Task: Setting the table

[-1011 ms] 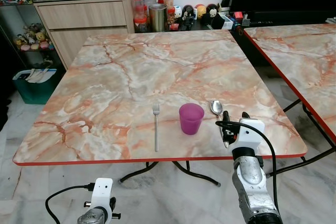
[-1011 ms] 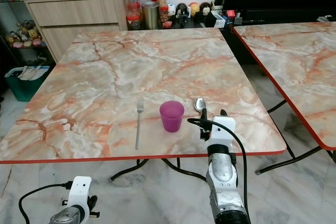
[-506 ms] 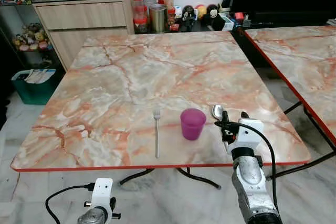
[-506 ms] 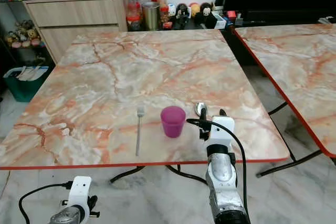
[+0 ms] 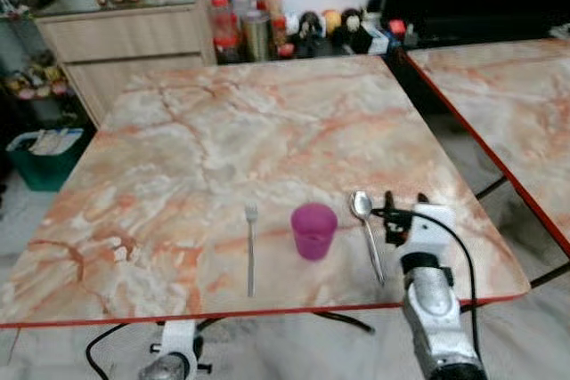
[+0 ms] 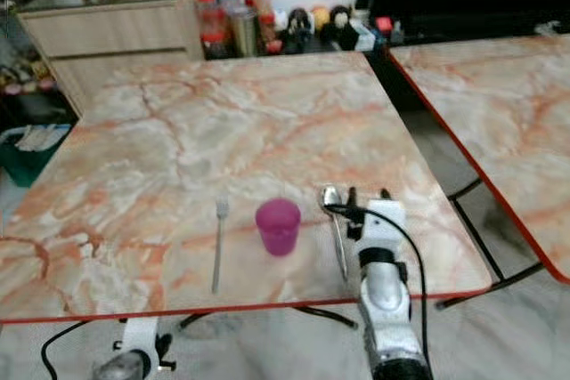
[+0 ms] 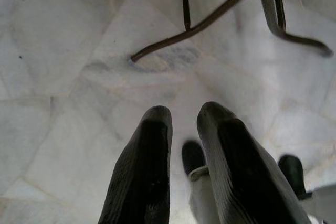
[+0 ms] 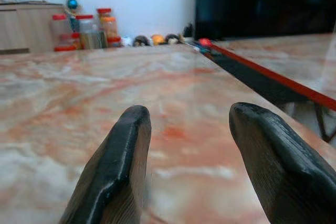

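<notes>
My right claw (image 5: 403, 206) hovers spread and empty just right of the spoon (image 5: 366, 231) on the marble worktop (image 5: 267, 131); a careless sweep could, I judge, knock it into the purple cup (image 5: 313, 230) or off the near edge; fork (image 5: 250, 246) lies left of the cup; left claw (image 7: 184, 129) hangs nearly closed, empty, over the floor.
</notes>
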{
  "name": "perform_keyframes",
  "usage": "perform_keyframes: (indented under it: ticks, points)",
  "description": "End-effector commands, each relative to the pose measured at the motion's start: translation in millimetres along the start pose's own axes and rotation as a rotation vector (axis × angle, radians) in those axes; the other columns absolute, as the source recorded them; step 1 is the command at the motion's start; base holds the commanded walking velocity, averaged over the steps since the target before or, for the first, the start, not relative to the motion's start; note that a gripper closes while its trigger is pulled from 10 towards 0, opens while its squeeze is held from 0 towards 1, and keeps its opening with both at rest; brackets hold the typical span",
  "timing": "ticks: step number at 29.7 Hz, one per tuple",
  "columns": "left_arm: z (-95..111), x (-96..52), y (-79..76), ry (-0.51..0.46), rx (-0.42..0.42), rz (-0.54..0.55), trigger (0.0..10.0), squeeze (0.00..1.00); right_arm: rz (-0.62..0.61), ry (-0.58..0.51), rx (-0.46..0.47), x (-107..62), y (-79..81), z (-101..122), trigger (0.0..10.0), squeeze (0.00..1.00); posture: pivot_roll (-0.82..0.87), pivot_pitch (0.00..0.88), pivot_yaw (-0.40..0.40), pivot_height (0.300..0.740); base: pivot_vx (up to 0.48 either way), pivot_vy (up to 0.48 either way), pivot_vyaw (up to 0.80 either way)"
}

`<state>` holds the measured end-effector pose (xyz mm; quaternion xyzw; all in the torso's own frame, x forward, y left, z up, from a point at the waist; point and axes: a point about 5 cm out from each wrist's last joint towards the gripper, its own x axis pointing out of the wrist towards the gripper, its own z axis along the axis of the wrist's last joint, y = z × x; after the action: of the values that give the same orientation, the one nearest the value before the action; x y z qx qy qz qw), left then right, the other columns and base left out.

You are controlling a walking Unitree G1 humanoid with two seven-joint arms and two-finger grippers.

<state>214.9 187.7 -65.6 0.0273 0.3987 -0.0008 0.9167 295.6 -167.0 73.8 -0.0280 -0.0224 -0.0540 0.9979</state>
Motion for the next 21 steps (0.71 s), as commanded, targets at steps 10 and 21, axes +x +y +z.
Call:
perform_keyframes:
  ticks: [10,21]
  points:
    - [2,-0.4,8.6,-0.007,0.013,0.021,10.0,0.0,0.058,0.013,0.007,-7.1,16.6,1,10.0,0.0,-0.04,0.0,0.032,0.736,0.0,0.0,0.0]
    - [-1,-1.1,9.1,0.002,0.017,0.016,10.0,0.0,0.037,0.123,-0.046,-24.1,10.6,-10,10.0,0.0,-0.05,0.0,0.034,0.736,0.0,0.0,0.0]
